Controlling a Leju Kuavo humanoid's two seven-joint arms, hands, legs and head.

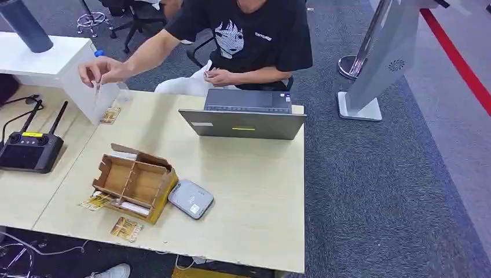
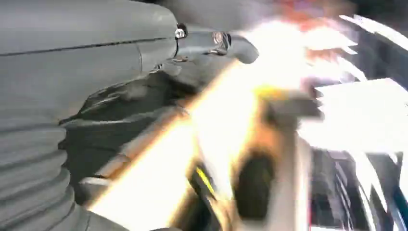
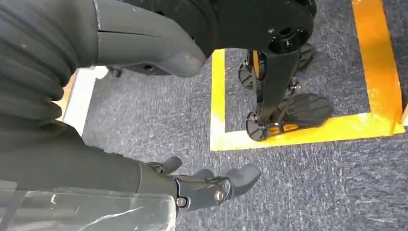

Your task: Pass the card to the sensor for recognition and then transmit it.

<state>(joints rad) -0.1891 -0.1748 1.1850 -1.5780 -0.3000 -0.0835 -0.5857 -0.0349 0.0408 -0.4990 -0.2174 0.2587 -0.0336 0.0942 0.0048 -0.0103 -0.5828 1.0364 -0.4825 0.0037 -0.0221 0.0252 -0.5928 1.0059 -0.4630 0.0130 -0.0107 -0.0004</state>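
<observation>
**Cards lying by the wooden holder, a person reaching in across the table**

I am looking down at a pale table [image 1: 249, 191]. No writing on it is reading clearly to me; a laptop [image 1: 243, 123] is showing a small yellow-green sticker, and a black controller [image 1: 30, 149] is carrying a yellow label, both too small to make out. One card [image 1: 126, 228] is lying flat just in front of a wooden holder [image 1: 136, 182], and a grey sensor [image 1: 190, 198] is sitting just beside the holder. A person's hand [image 1: 99, 70] is pinching a thin card-like thing at the far left corner. My right hand [image 3: 202, 185] is hanging over grey carpet with yellow tape, fingers loose and holding nothing. My left hand [image 2: 211, 45] is blurring badly, so I cannot tell its grasp.
</observation>
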